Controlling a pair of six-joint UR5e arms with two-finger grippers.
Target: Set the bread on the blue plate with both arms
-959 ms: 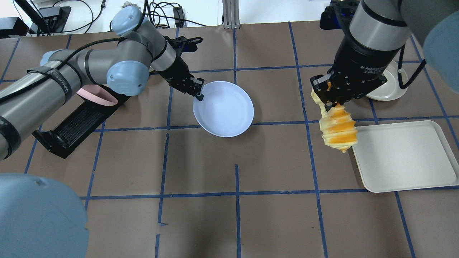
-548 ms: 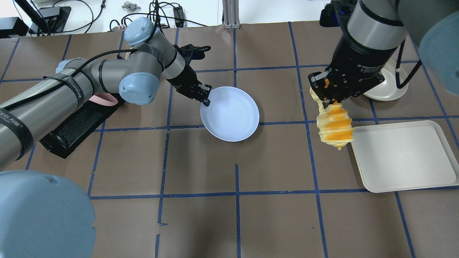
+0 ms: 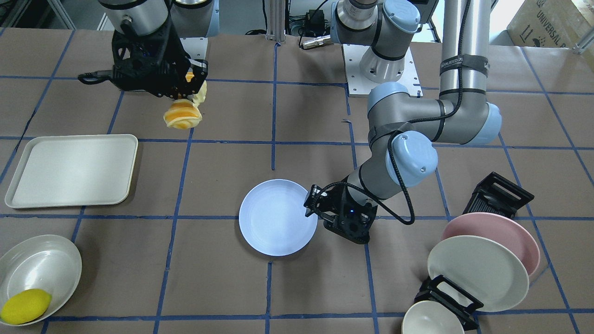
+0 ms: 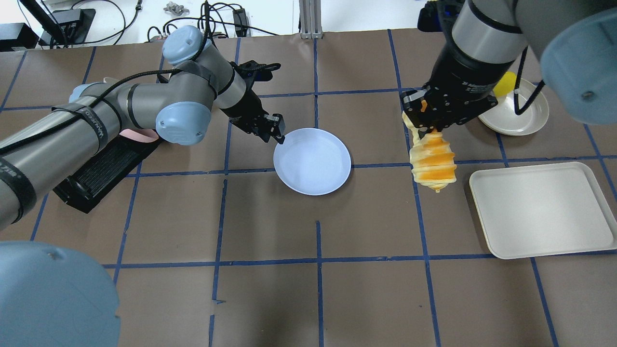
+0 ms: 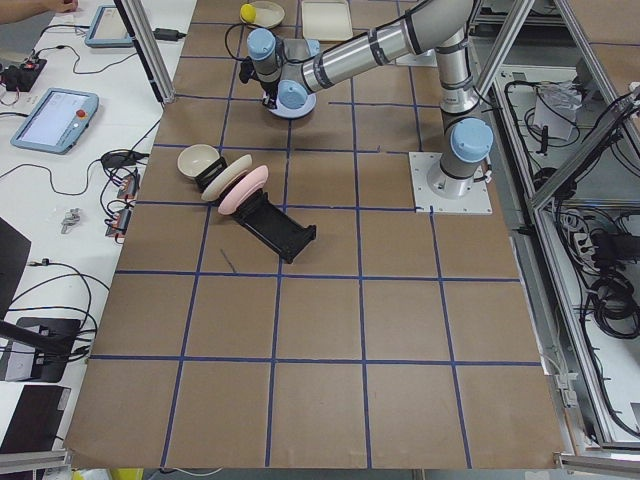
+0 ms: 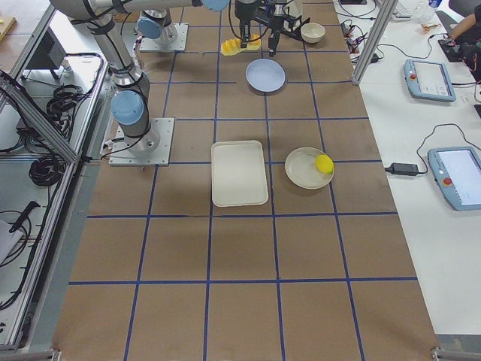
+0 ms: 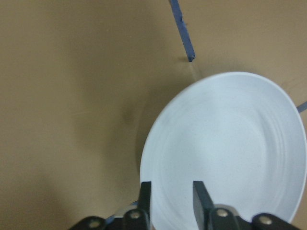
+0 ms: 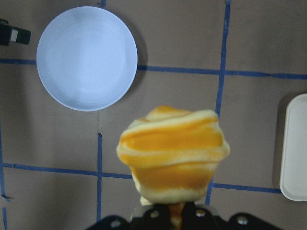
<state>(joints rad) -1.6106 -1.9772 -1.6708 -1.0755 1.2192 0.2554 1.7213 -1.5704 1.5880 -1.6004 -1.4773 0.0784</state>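
The blue plate (image 4: 312,161) lies near the table's middle; it also shows in the front view (image 3: 277,218) and the right wrist view (image 8: 86,57). My left gripper (image 4: 278,130) straddles the plate's far-left rim and is open. In the left wrist view one of the fingers (image 7: 145,199) is outside the plate (image 7: 225,143) and the other is inside. My right gripper (image 4: 429,120) is shut on the top end of the striped bread (image 4: 433,164). The bread hangs in the air right of the plate and shows in the middle of the right wrist view (image 8: 172,153).
A cream tray (image 4: 540,212) lies right of the bread. A cream bowl (image 4: 525,120) holding a yellow lemon (image 3: 25,306) sits beyond the tray. A black rack (image 4: 101,168) lies at the left, and pink and cream plates (image 3: 482,264) stand in it.
My left gripper has moved right with the blue plate, which now sits lower and nearer the middle. My right gripper has carried the bread left, towards the plate.
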